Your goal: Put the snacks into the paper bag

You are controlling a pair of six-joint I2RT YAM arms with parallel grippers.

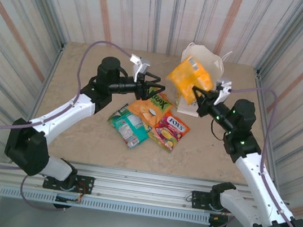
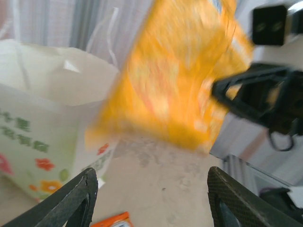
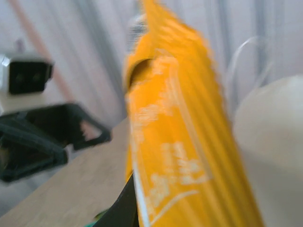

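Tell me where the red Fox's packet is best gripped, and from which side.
Pinch the right edge of the Fox's packet, coming down from above. It lies flat on the table, so likely only an edge offers a grip; its left side meets the Krax packet, while the right edge borders bare table.

The white-and-black left arm (image 1: 66, 112) reaches forward with its elbow bent. The left gripper (image 1: 157, 86) is held level, its dark fingers (image 2: 71, 198) spread wide apart. The right arm (image 1: 257, 169) angles inward. The right gripper (image 1: 198, 96) is raised, clamped on a blurred orange glossy packet (image 1: 188, 78).
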